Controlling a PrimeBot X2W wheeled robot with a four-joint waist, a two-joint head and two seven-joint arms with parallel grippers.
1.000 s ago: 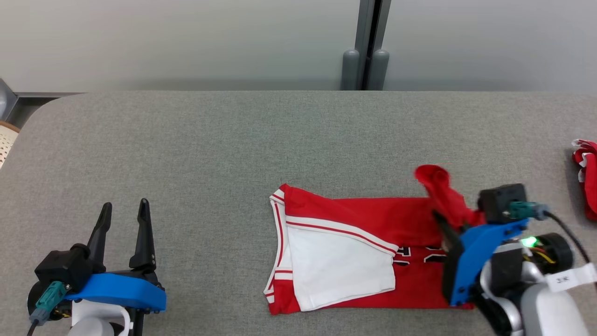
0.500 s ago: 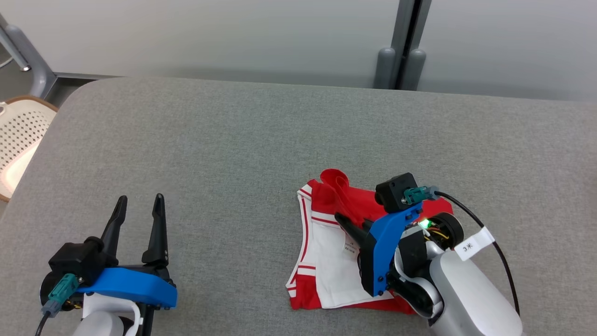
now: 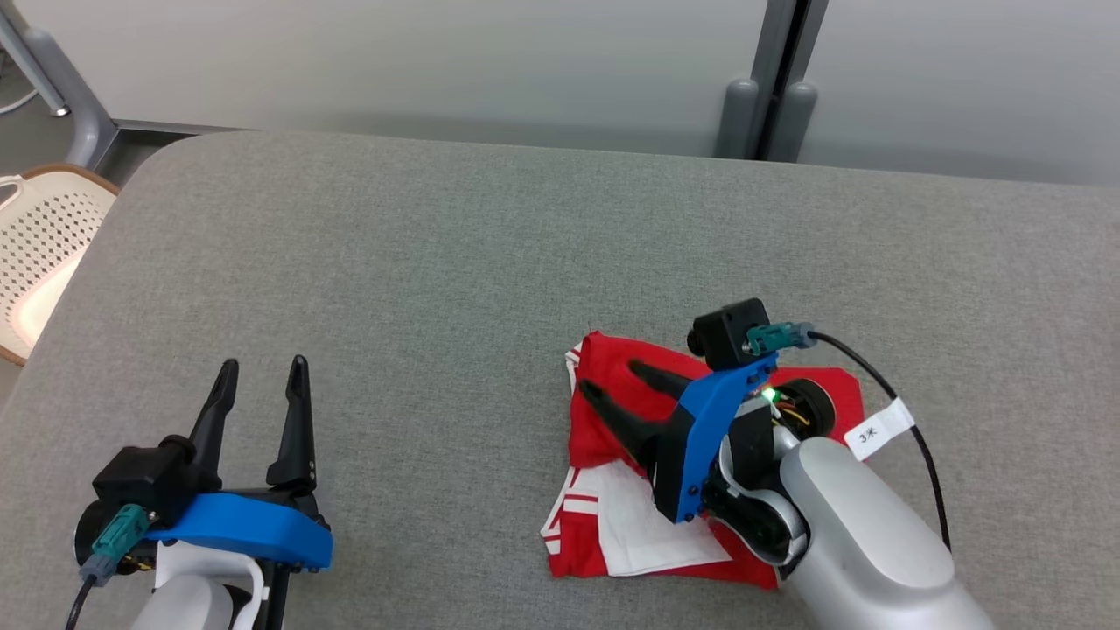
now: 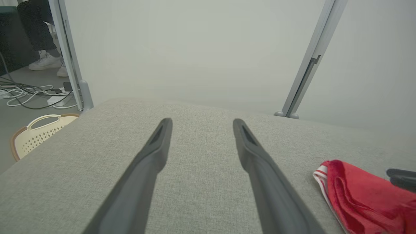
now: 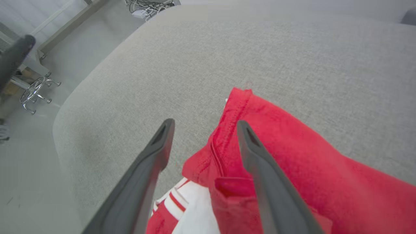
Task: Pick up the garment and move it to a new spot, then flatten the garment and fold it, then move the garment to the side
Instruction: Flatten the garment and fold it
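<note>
The right hand [image 3: 610, 376] hovers spread above the garment [image 3: 588, 442], holding nothing. Light, limp, probably slippery cloth: pinch every layer at its edge.

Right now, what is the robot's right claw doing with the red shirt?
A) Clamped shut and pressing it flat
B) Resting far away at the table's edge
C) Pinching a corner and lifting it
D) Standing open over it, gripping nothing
D: the right claw has its two dark fingers spread apart above the folded red garment, and no cloth is pinched between them.
</note>
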